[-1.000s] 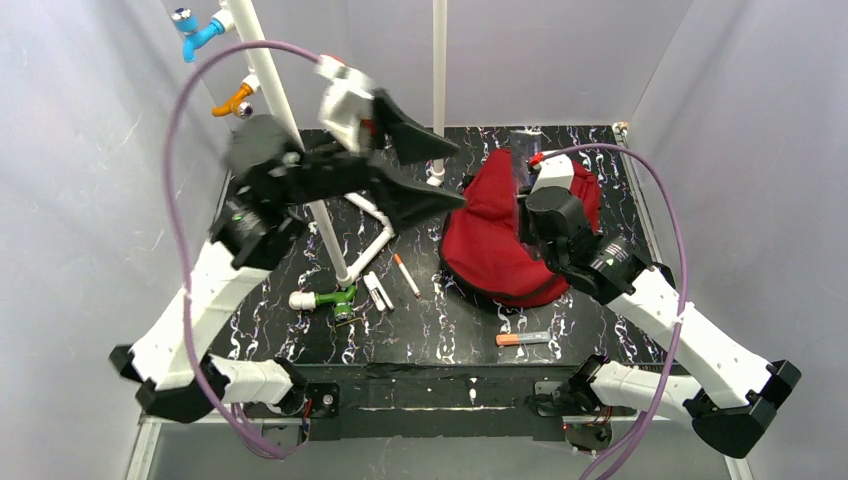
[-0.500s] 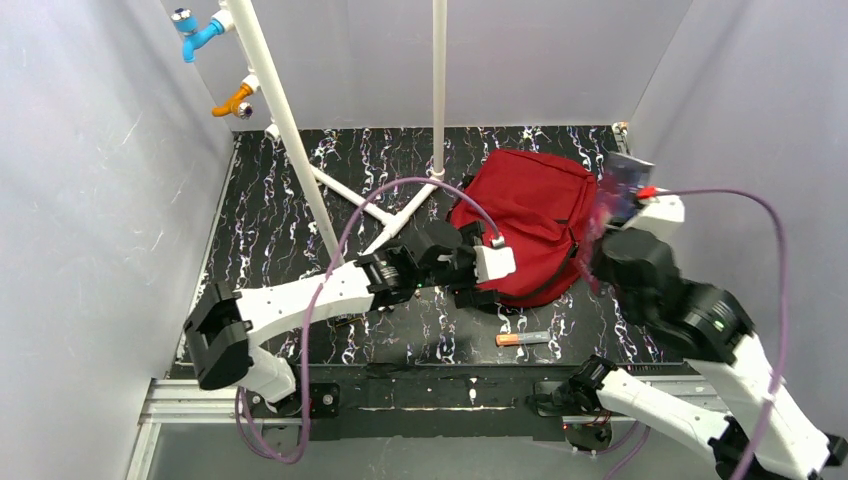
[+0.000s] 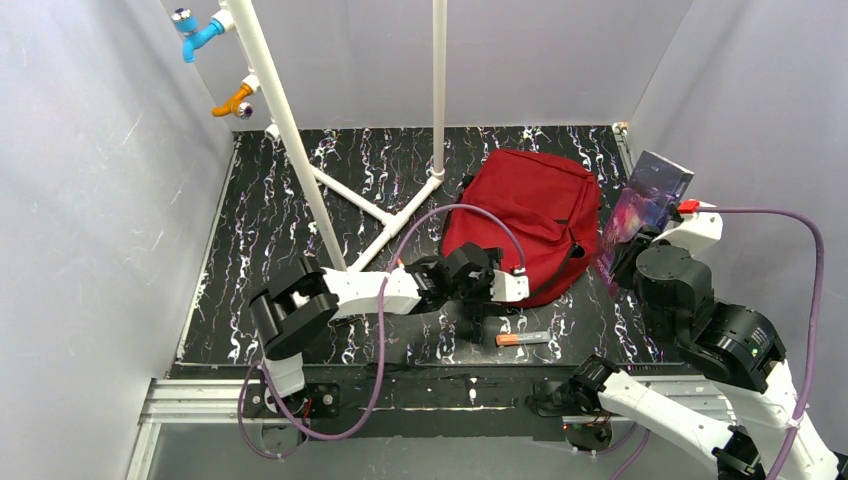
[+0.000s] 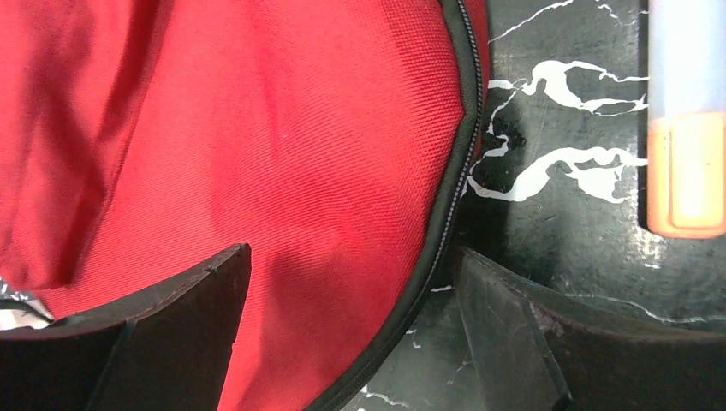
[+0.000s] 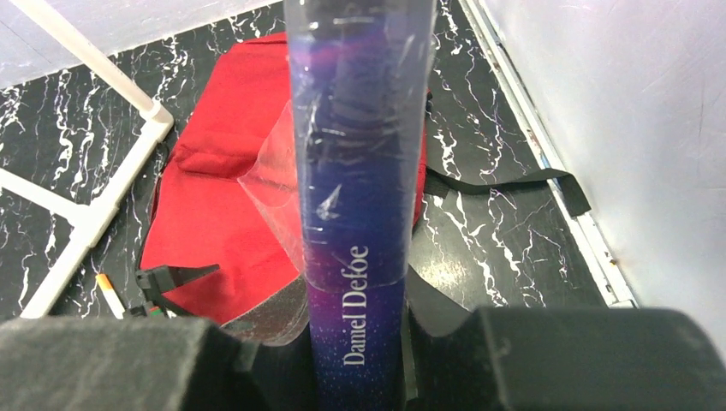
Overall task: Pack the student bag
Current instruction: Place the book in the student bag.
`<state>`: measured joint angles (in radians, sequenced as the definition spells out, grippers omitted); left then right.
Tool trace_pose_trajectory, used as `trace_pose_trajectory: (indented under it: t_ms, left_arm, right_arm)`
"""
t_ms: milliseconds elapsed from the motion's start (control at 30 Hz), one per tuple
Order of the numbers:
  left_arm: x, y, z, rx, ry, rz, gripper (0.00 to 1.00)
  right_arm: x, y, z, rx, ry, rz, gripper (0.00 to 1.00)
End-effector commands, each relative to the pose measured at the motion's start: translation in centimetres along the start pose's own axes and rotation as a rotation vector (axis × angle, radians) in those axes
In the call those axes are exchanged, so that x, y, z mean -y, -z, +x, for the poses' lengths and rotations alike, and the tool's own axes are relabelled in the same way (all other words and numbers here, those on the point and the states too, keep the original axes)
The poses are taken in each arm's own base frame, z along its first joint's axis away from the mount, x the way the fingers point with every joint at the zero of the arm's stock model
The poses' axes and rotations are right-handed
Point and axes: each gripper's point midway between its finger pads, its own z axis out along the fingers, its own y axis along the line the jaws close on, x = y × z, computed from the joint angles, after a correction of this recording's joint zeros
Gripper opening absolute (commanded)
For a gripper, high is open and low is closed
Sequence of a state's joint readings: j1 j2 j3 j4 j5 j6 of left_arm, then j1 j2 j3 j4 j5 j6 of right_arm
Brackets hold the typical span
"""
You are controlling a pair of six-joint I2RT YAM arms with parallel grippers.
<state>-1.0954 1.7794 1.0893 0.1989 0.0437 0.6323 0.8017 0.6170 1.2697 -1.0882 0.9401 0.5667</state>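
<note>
1. The student bag (image 3: 525, 215) lies on the desk (image 3: 270, 220); its zipped edge passes between the left fingers (image 3: 480, 318), which we see spread wide, holding nothing.
2. The right fingers (image 3: 625, 252) are closed tightly on a purple book (image 3: 650, 195).
3. An orange-capped marker (image 3: 522, 339) lies near the left fingers.

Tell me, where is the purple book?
In the top view the book is on the right, held up in the right pincer, just right of the red bag.
</note>
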Motion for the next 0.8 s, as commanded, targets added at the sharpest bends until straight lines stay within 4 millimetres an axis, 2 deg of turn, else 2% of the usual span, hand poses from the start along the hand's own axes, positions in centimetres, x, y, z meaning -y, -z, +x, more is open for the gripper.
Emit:
trace_pose_trajectory:
  t_ms: [0,67,100,133,167,233,333,433,567,633,700,767]
  left_arm:
    - [-1.4,-1.1,-1.2,0.015,-0.012,-0.112,0.87]
    - [-2.8,-1.8,-0.2,-0.052,-0.032,-0.206,0.79]
    - [-3.7,-1.8,0.2,-0.084,-0.044,-0.255,0.66]
    - [-4.7,-1.5,0.3,-0.104,-0.044,-0.305,0.57]
    - [-5.6,-1.0,-0.1,-0.102,-0.032,-0.348,0.47]
    - [-6.8,0.2,-1.8,-0.057,-0.003,-0.384,0.38]
    - [-7.4,2.3,-5.0,0.022,0.06,-0.345,0.29]
    - [-8.2,3.7,-6.3,0.05,0.164,-0.314,0.21]
    - [-7.2,4.8,-8.2,0.129,0.337,-0.078,0.23]
    - [-6.4,4.9,-8.4,0.144,0.397,0.036,0.22]
    - [-6.3,4.7,-8.0,0.136,0.461,0.09,0.1]
    - [-6.3,4.7,-7.7,0.13,0.528,0.153,0.08]
  right_arm:
    - [-0.3,0.6,-3.1,0.098,-0.135,-0.012,0.01]
    - [-0.3,0.6,-3.0,0.099,-0.141,-0.019,0.01]
    - [-0.3,0.6,-3.0,0.097,-0.138,-0.02,0.01]
    - [-0.3,0.6,-2.9,0.092,-0.133,-0.022,0.01]
    - [-0.3,0.7,-2.8,0.086,-0.127,-0.025,0.01]
    - [-0.4,0.7,-2.3,0.062,-0.1,-0.032,0.01]
    - [-0.8,0.7,-0.9,0.004,-0.047,-0.054,0.01]
    - [-1.6,0.7,1.3,-0.082,0.01,-0.103,0.01]
    - [-2.2,0.9,4.1,-0.186,0.056,-0.148,0.01]
    - [-2.1,1.0,4.5,-0.201,0.058,-0.149,0.01]
    - [-2.4,1.1,4.8,-0.216,0.058,-0.169,0.01]
    - [-2.8,1.3,5.3,-0.242,0.064,-0.191,0.01]
